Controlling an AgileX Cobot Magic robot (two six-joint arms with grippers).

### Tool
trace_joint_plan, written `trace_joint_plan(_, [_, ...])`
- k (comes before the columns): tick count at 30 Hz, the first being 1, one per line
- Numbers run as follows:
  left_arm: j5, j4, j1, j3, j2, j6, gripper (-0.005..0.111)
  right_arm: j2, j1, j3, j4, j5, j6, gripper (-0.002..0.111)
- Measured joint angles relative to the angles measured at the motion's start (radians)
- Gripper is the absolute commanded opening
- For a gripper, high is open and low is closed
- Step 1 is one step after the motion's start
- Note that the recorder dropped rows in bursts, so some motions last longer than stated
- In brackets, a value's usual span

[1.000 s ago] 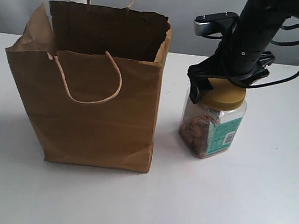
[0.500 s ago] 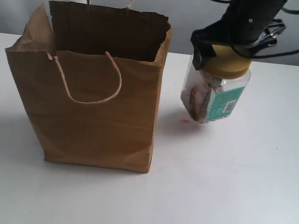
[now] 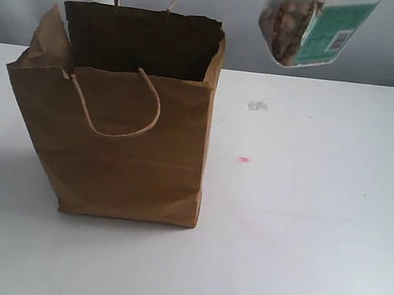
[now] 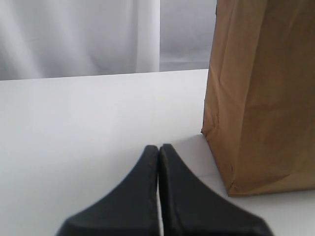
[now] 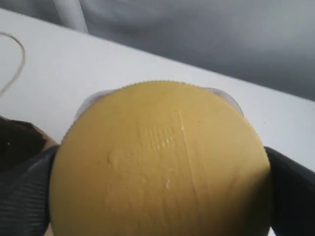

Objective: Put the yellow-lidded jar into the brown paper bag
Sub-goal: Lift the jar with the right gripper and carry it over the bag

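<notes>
- Black left hand (image 4: pixel 159 162) is pressed shut with nothing between its fingers. It sits low over the white tabletop (image 4: pixel 74 113), near the bag's side, and the exterior view does not show it.
- Brown paper bag (image 3: pixel 137 132) stands upright in the left half of the exterior frame, with its mouth open and its top rim ragged.
- Yellow-lidded jar (image 3: pixel 313 28) hangs tilted at the upper right edge, well clear of the tabletop. It is higher than the bag's rim and to the right of the mouth.
- Right hand (image 5: pixel 160 187) clamps the jar's lid, with dark fingers (image 5: pixel 22 196) on opposite sides.
- Judged step: the jar is lifted and being carried, not yet over the bag. The next move calls for travelling left until the jar is above the mouth, then lowering past the torn rim and cord handles before letting go.
</notes>
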Motion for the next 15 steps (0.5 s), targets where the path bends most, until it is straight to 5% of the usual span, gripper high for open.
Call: trace_joint_plan(15, [0.000,0.000,0.000,0.000,0.000,0.000,0.001,-0.047,0.232,-0.158,0.037,-0.015,0.027,0.000])
